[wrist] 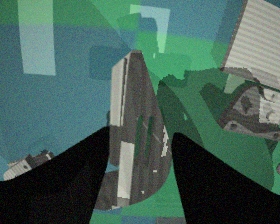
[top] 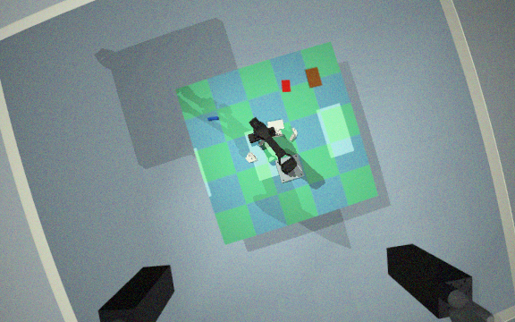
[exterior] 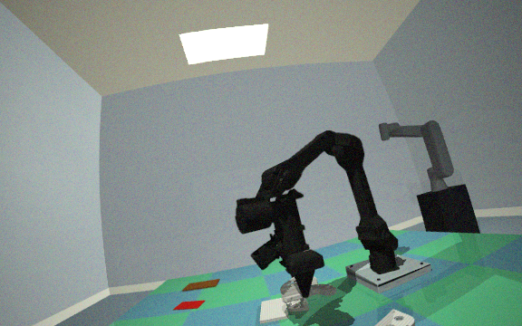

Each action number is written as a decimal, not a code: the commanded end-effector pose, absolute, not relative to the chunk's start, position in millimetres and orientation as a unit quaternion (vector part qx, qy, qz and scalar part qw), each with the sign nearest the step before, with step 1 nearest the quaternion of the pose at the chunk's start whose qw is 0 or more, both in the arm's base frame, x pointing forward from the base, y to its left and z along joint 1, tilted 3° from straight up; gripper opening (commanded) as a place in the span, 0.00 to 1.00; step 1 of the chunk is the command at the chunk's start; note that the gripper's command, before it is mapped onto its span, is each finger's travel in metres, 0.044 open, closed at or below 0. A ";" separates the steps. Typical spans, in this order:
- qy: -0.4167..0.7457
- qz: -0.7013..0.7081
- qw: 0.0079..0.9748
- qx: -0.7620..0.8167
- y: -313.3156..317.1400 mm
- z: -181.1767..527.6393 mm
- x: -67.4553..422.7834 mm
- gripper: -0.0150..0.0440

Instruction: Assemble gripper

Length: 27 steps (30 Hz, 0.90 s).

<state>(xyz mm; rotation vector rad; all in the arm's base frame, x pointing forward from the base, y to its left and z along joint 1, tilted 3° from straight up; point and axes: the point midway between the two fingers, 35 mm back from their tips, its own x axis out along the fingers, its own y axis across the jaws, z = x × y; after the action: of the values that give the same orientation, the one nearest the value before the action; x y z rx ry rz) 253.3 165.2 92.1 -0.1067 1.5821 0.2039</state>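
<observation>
Below the claw [exterior: 304, 290] [wrist: 141, 136] spreads a green-and-blue checkered tabletop [top: 356, 183] [exterior: 492, 294] [wrist: 71, 100], grey-blue walls [exterior: 225, 158] behind.

We see pale blue-grey walls [exterior: 234, 158] meeting a beige ceiling [exterior: 130, 36], where a bright rectangular light panel [exterior: 227, 43] glows. A cream skirting board [top: 21, 179] [exterior: 515, 211] runs along the foot of the walls, around a blue-grey floor [top: 150, 215] [exterior: 122, 305]. From above, we find broad, soft-edged shadows [top: 173, 89] lying across that floor, beside the table.
</observation>
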 end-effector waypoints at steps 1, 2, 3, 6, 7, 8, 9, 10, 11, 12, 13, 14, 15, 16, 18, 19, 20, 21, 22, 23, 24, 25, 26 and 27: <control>0.705 0.091 0.701 -0.049 155.9 94.3 263.6 0.48; 0.705 0.091 0.701 -0.049 153.4 94.1 265.5 0.48; 0.705 0.091 0.701 -0.049 150.9 94.0 267.4 0.48; 0.705 0.090 0.701 -0.049 143.2 93.5 273.0 0.48; 0.705 0.090 0.702 -0.049 140.5 93.3 274.8 0.48; 0.705 0.090 0.702 -0.049 137.9 93.2 276.6 0.48; 0.705 0.089 0.702 -0.049 135.2 93.0 278.4 0.48; 0.705 0.089 0.702 -0.049 132.5 92.8 280.1 0.48; 0.705 0.089 0.702 -0.049 129.8 92.7 281.9 0.48; 0.705 0.089 0.702 -0.049 127.1 92.5 283.5 0.48; 0.705 0.088 0.702 -0.049 124.3 92.3 285.2 0.48; 0.705 0.088 0.702 -0.049 121.5 92.2 286.8 0.48; 0.705 0.088 0.702 -0.049 118.8 92.0 288.5 0.48; 0.705 0.088 0.702 -0.049 115.9 91.8 290.0 0.48; 0.705 0.087 0.702 -0.049 110.2 91.5 293.1 0.48; 0.705 0.087 0.702 -0.049 107.4 91.3 294.6 0.48; 0.705 0.087 0.702 -0.049 104.5 91.1 296.1 0.48; 0.705 0.086 0.702 -0.049 101.6 91.0 297.5 0.48; 0.705 0.086 0.702 -0.049 98.6 90.8 298.9 0.48; 0.705 0.086 0.702 -0.049 95.7 90.6 300.3 0.48; 0.705 0.086 0.702 -0.049 92.7 90.4 301.7 0.48; 0.705 0.085 0.702 -0.049 89.7 90.3 303.0 0.48; 0.705 0.085 0.702 -0.049 86.7 90.1 304.3 0.48; 0.705 0.085 0.702 -0.049 83.7 89.9 305.5 0.48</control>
<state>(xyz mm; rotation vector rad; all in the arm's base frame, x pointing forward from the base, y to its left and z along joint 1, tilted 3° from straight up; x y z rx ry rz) 299.4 92.8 87.6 -0.1029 1.5790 0.1910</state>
